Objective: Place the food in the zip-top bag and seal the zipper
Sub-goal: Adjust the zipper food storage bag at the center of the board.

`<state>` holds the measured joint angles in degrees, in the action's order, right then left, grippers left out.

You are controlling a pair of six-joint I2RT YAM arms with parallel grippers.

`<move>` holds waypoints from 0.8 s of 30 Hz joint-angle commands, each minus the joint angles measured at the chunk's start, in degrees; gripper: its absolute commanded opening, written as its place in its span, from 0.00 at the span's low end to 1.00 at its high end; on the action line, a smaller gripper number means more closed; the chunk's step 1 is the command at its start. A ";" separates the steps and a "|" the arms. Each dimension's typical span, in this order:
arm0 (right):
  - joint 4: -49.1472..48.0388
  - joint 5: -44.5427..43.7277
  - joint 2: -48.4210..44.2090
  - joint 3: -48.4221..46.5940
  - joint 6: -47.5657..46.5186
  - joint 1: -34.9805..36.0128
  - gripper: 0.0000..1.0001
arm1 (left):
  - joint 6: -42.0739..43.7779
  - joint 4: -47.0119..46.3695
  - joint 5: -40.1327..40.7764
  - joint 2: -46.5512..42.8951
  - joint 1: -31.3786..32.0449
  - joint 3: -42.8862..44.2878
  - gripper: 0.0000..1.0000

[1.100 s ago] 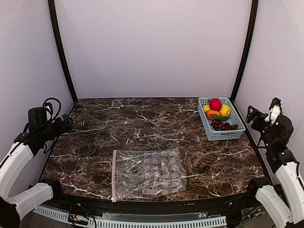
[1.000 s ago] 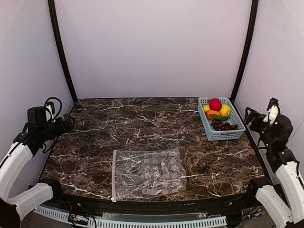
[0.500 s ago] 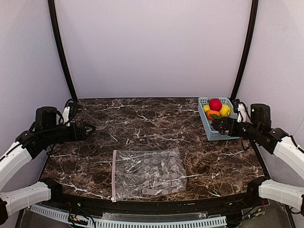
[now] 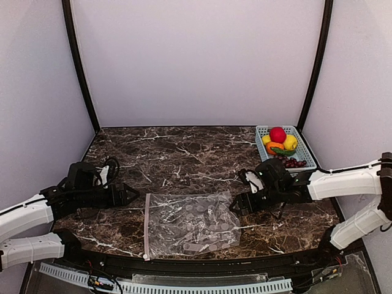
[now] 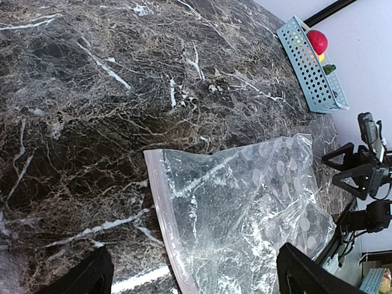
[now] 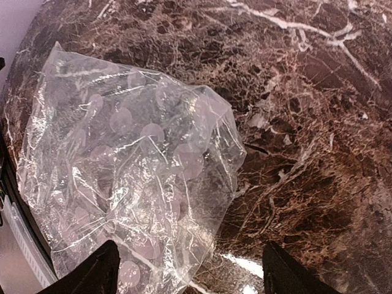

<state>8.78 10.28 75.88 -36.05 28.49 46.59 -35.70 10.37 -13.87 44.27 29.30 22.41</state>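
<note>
Zip-top bag [image 4: 190, 223] lies flat on the table [image 4: 184, 153], between the two sets of jaws. Left gripper [image 4: 131, 195] is near its left edge. The zipper [image 5: 164, 211] runs ahead of the left jaws, with the bag body beyond it. Right gripper [image 4: 236, 205] is at the bag's right edge; contact not discernible. Basket [image 4: 288, 174] stands behind the right jaws, well apart from the bag, with the food [image 4: 278, 136] in it.

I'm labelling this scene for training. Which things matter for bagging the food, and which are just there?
Part of the job:
- clear bag
- zipper strip along its edge
- toy fruit

Just there:
- blue basket holding the fruit
- marble table
</note>
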 commanded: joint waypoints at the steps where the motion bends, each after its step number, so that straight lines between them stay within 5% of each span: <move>1: -2.45 -3.71 4.73 -2.97 0.07 3.33 0.73 | -2.40 -2.90 -0.18 0.08 0.75 -1.32 0.93; 10: -5.35 -4.16 10.34 -3.86 -0.01 5.30 0.42 | -3.85 -4.63 -3.25 0.68 0.85 -3.31 0.94; 15: -5.37 -5.11 12.69 -5.00 -0.36 6.24 0.38 | -3.95 -4.66 -4.26 0.97 0.80 -3.62 0.94; 19: -4.94 -6.73 13.34 -5.43 0.40 6.66 0.03 | -4.26 -4.55 -4.60 1.00 0.92 -3.84 0.94; 24: -3.29 -11.94 11.44 -6.14 1.11 6.51 0.00 | -4.36 -4.56 -5.31 0.98 0.93 -4.25 0.94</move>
<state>4.73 3.16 88.68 -40.56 29.10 52.82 -39.72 6.02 -17.91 45.21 29.91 19.42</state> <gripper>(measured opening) 0.003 0.939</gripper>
